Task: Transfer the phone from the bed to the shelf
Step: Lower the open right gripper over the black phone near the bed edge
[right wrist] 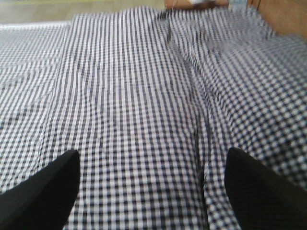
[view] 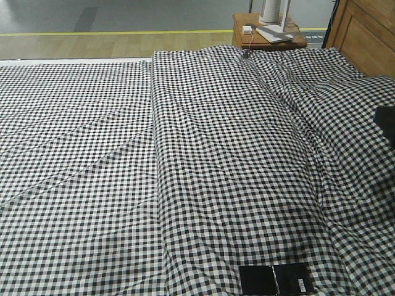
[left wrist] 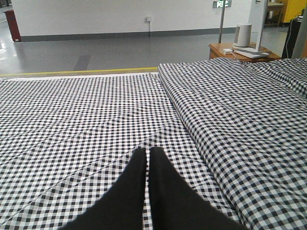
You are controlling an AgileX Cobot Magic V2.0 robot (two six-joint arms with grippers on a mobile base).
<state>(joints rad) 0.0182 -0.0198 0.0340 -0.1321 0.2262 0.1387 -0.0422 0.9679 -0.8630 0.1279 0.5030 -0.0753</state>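
Note:
The phone [view: 276,279], a glossy black slab with a crease across its middle and a small white sticker, lies flat on the bed [view: 210,154] near the bottom edge of the front view. The bed has black-and-white check bedding and a brown wooden headboard [view: 364,31]. My left gripper [left wrist: 147,152] is shut, its two black fingers together above the flat sheet, holding nothing. My right gripper [right wrist: 151,160] is open wide over the raised duvet, nothing between its fingers. A dark part of the right arm [view: 386,123] shows at the right edge. The shelf is in view beyond the nightstand.
A small brown nightstand [view: 266,34] stands beyond the bed's far corner, carrying a white device, a flat silver item and a white charger with a cable. A raised duvet fold [view: 154,154] runs down the bed's middle. Grey floor with a yellow line [view: 111,32] lies behind.

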